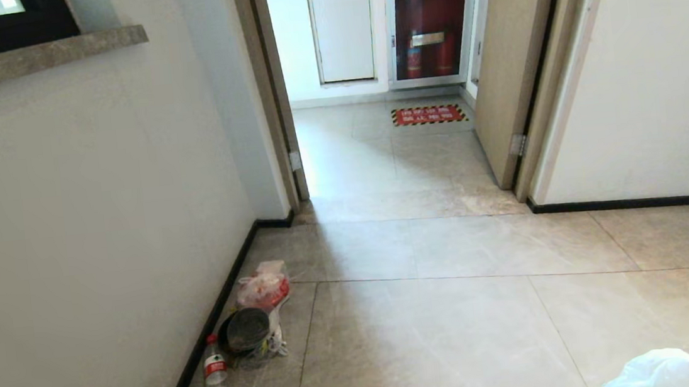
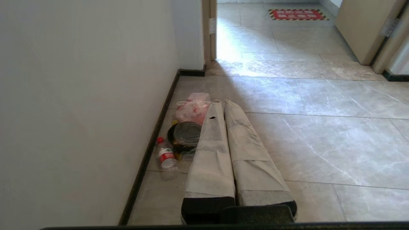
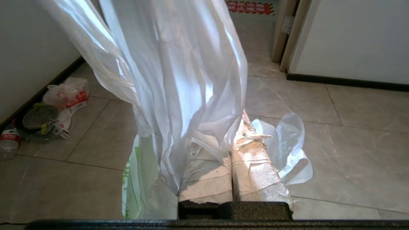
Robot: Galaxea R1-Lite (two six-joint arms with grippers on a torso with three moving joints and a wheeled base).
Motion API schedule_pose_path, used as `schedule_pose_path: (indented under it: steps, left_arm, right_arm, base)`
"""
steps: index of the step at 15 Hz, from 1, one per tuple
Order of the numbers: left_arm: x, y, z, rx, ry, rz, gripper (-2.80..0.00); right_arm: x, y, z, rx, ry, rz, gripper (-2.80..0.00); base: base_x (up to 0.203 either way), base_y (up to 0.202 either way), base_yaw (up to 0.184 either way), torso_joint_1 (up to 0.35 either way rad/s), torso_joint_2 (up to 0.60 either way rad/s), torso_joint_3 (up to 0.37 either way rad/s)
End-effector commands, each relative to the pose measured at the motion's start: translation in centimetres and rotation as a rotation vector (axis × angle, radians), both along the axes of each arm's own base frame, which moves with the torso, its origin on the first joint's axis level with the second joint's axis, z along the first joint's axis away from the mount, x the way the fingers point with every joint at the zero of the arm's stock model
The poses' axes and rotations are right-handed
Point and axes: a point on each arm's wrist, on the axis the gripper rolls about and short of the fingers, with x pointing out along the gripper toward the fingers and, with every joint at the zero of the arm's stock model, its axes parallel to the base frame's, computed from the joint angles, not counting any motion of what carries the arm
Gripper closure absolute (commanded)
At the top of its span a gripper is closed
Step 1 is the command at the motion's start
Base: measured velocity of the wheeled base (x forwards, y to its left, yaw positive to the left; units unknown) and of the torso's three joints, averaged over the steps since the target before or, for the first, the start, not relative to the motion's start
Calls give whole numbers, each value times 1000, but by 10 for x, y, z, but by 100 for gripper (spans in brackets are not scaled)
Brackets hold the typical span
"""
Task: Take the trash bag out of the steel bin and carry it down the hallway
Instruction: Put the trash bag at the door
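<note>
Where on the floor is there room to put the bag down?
The bare floor tiles between the left wall's clutter and the open door are free. It is crowded by the wall: water bottle, round container, red-filled bag.

Right gripper (image 3: 235, 140) clamped closed; left gripper (image 2: 223, 107) closed.

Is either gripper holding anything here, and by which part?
The right gripper is shut on the trash bag, pinching bunched plastic near a loop handle; the bag drapes over its fingers. The left gripper is shut and holds nothing.
</note>
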Motion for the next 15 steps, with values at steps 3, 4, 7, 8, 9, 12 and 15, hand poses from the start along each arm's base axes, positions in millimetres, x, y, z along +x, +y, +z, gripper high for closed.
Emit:
schedule_pose_path:
  steps: [3, 4, 7, 8, 9, 12, 15]
  left_arm:
    - [0, 0, 0, -1, 1, 0, 0]
    - [0, 0, 0, -1, 1, 0, 0]
    - [0, 0, 0, 0, 1, -1, 0]
    - [0, 0, 0, 0, 1, -1, 0]
    - [0, 0, 0, 0, 1, 0, 0]
    - [0, 0, 0, 0, 1, 0, 0]
    - [0, 0, 0, 0, 1, 0, 0]
  right_arm:
    - [-3, 0, -1, 0, -37, 1, 0]
    - [-3, 0, -1, 0, -39, 2, 0]
    - [-3, 0, -1, 0, -39, 2, 0]
    - [-3, 0, -1, 0, -39, 2, 0]
    - [-3, 0, -1, 0, -39, 2, 0]
    - [-3, 0, -1, 0, -39, 1, 0]
    - [-3, 0, -1, 0, -39, 1, 0]
  base:
    - [0, -191, 0, 3, 1, 0]
    - [0, -191, 2, 2, 2, 4]
    - [0, -182, 0, 2, 0, -2]
    - [0, -105, -2, 2, 7, 2]
    - [0, 0, 0, 0, 0, 0]
    - [0, 0, 0, 0, 0, 0]
    - [104, -1, -2, 2, 0, 2]
